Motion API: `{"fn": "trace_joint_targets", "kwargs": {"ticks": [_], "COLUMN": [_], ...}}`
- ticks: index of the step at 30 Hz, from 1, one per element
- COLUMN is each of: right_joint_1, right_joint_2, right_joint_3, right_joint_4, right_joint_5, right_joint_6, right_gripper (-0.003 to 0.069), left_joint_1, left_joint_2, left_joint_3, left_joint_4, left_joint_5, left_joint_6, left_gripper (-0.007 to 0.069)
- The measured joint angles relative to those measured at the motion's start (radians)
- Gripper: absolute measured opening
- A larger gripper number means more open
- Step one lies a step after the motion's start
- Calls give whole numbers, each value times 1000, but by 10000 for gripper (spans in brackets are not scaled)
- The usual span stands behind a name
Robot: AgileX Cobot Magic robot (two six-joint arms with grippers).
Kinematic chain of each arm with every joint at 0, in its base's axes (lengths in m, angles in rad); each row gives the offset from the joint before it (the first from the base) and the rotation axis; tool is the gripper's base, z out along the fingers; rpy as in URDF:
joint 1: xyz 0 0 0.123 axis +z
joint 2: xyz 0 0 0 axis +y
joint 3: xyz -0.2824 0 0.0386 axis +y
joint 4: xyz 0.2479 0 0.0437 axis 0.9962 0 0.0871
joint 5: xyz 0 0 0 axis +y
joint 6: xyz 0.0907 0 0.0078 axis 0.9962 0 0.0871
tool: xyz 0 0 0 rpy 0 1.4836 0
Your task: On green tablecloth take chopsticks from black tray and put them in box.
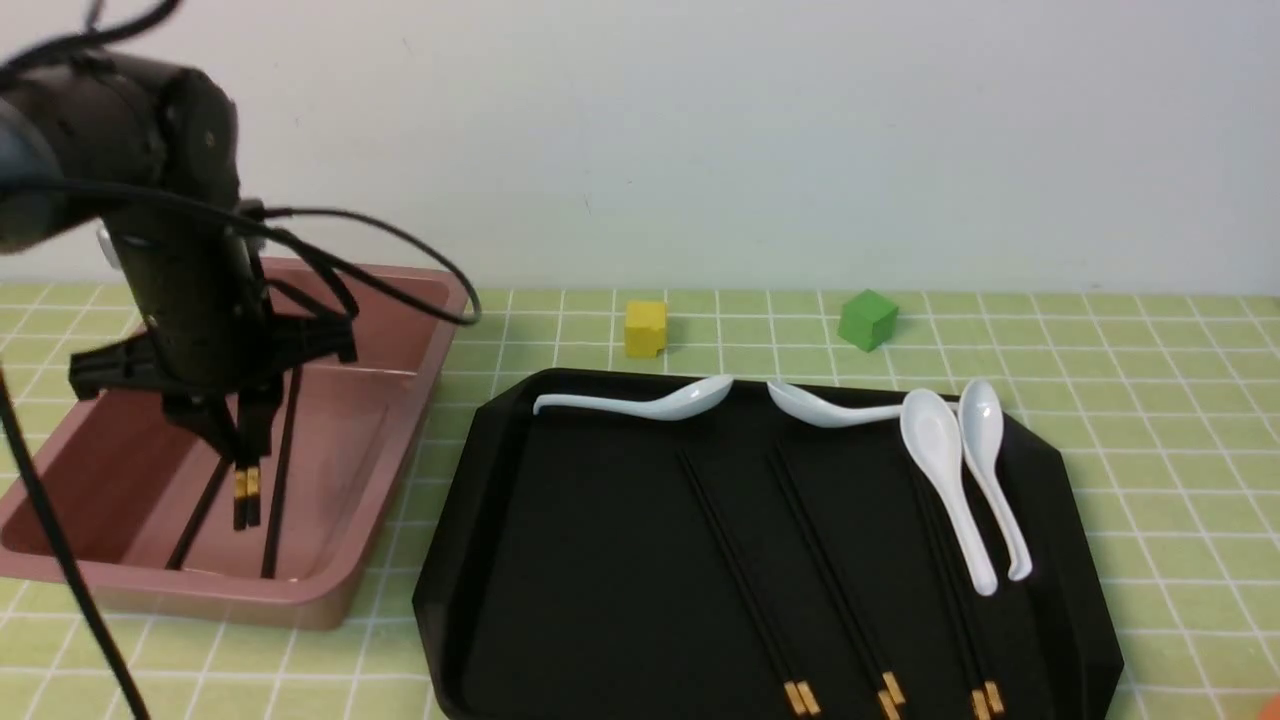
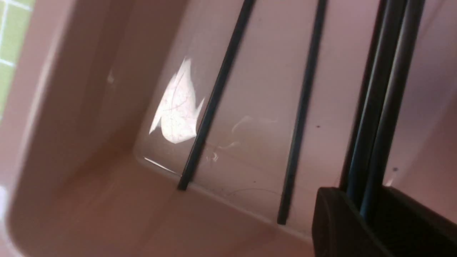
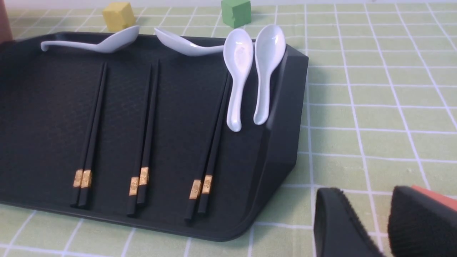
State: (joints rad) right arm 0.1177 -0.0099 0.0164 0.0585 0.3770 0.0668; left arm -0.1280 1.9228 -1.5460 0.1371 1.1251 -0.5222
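Note:
My left gripper (image 1: 245, 440) is inside the pink box (image 1: 440, 330), shut on a pair of black chopsticks (image 1: 247, 487) whose gold bands hang just below the fingers. In the left wrist view the held pair (image 2: 378, 107) runs up from the closed gripper (image 2: 364, 205) above the box floor (image 2: 257, 107). Two loose chopsticks (image 1: 280, 480) lie on the box floor. Three more pairs (image 1: 830, 580) lie in the black tray (image 1: 480, 560) on the green tablecloth (image 1: 1150, 400). My right gripper (image 3: 371, 217) is open and empty over the cloth beside the tray (image 3: 282, 142).
Several white spoons (image 1: 945, 470) lie along the tray's far and right sides. A yellow cube (image 1: 645, 328) and a green cube (image 1: 867, 319) stand on the cloth behind the tray. The box stands to the left of the tray.

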Motion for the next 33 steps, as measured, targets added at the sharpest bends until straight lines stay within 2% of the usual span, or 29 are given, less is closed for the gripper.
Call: {"fn": "trace_joint_targets", "kwargs": {"ticks": [7, 11, 14, 16, 17, 20, 23, 25, 30, 33], "right_joint_1": [0, 0, 0, 0, 0, 0, 0, 0, 0, 0], "right_joint_2": [0, 0, 0, 0, 0, 0, 0, 0, 0, 0], "right_joint_3": [0, 0, 0, 0, 0, 0, 0, 0, 0, 0], "right_joint_4": [0, 0, 0, 0, 0, 0, 0, 0, 0, 0], "right_joint_5": [0, 0, 0, 0, 0, 0, 0, 0, 0, 0], "right_joint_6": [0, 0, 0, 0, 0, 0, 0, 0, 0, 0], "right_gripper": [240, 240, 240, 240, 240, 240, 240, 240, 240, 240], "left_joint_1": [0, 0, 0, 0, 0, 0, 0, 0, 0, 0], "left_joint_2": [-21, -110, -253, -305, -382, -548, -720, -840, -1315, -1551], "left_joint_3": [2, 2, 2, 7, 24, 112, 247, 357, 828, 1045], "left_joint_4": [-12, -12, -11, -11, -12, -25, -46, -68, -241, -330], "left_joint_5": [32, 71, 96, 98, 98, 100, 69, 13, -394, -539], "left_joint_6": [61, 92, 128, 136, 147, 157, 157, 157, 224, 293], "left_gripper": [267, 255, 167, 137, 89, 12, -13, -13, -13, -13]}}
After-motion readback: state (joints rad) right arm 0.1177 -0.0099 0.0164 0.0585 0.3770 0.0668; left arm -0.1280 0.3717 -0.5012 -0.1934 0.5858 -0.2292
